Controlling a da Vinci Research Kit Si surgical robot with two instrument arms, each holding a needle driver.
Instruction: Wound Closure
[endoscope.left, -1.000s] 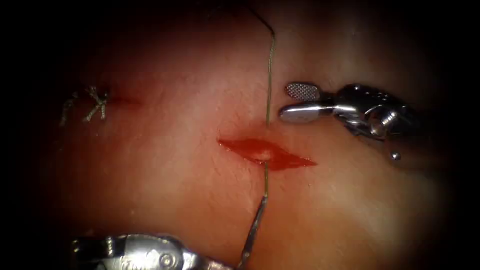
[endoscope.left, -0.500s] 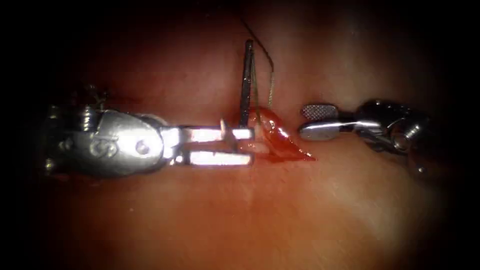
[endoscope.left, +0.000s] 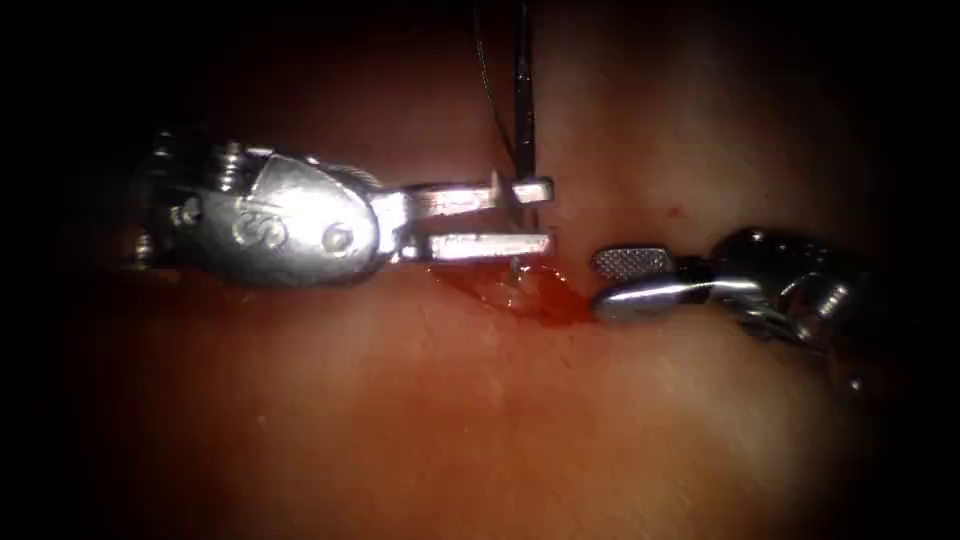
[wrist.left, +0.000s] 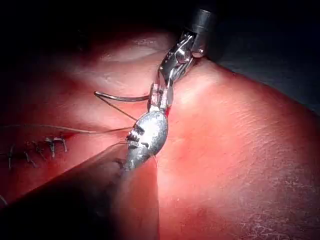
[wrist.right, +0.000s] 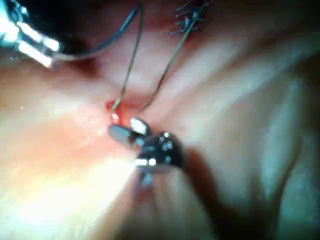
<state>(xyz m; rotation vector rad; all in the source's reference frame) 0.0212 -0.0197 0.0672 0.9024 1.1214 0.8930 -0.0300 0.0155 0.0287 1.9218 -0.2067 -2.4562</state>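
Needle, a dark curved steel one (endoscope.left: 523, 95), rises from the left tool (endoscope.left: 535, 215), whose jaws seem clamped on its lower end. Beneath them the red cut (endoscope.left: 530, 293) gapes unclosed. Right tool (endoscope.left: 615, 280) is parted, empty.

Right tool (wrist.right: 125, 129), jaws apparently parted, beside cut (wrist.right: 114, 107) with thread (wrist.right: 131, 65).

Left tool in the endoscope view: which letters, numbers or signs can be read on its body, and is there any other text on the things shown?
On the left tool: raised marks on its round metal body, perhaps "CS"; too unclear to read surely.
On the right tool: no text, just a cross-hatched jaw face.
On the tissue, needle and thread: none.
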